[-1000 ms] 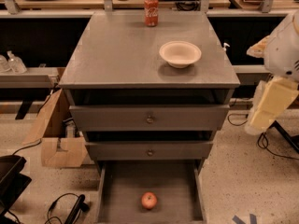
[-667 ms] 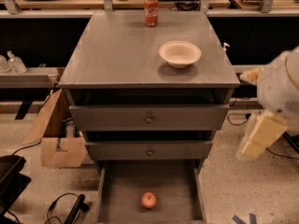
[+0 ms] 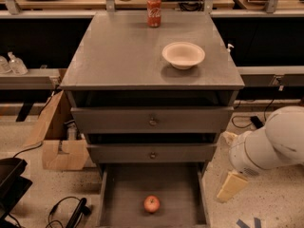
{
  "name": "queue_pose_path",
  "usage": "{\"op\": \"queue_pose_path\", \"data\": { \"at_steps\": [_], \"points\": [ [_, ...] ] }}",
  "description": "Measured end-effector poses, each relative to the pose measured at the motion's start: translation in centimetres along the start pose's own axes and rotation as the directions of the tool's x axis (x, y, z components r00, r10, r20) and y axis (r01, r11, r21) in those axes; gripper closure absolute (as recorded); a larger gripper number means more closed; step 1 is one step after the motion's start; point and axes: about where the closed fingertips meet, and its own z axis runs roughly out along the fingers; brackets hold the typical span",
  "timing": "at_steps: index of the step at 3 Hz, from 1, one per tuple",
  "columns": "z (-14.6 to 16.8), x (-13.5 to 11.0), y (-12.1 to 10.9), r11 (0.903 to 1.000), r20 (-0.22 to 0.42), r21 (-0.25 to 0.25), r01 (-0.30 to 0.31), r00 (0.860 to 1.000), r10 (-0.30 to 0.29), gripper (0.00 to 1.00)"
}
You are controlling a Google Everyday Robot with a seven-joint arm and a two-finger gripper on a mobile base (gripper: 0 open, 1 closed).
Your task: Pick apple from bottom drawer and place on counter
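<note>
The small red apple [image 3: 151, 204] lies on the flat grey floor of the bottom drawer [image 3: 128, 184], which is pulled open at the foot of the cabinet. The counter [image 3: 123, 51] is the grey slab on top of the cabinet. My white arm comes in from the right, and the gripper [image 3: 231, 186], a cream-coloured piece, hangs low just outside the drawer's right wall. It is to the right of the apple, apart from it and holding nothing that shows.
A white bowl [image 3: 183, 55] and a red soda can [image 3: 154, 4] stand on the counter. Two shut drawer fronts with knobs [image 3: 152, 122] sit above the open drawer. A cardboard box [image 3: 57, 137] and black cables [image 3: 71, 213] lie on the floor at left.
The arm has dropped from beside the upper drawers to floor level, so the gripper is now beside the open bottom drawer. The apple has not moved.
</note>
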Motion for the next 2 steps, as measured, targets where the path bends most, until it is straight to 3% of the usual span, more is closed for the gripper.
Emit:
{"op": "queue_pose_path", "data": {
  "at_steps": [1, 2],
  "points": [
    [6.70, -0.99, -4.79, 0.9983, 0.092, 0.052, -0.024, 0.996, 0.019, 0.00],
    [6.50, -0.69, -4.13, 0.9987, 0.084, 0.043, -0.025, 0.996, 0.021, 0.00]
  ]
}}
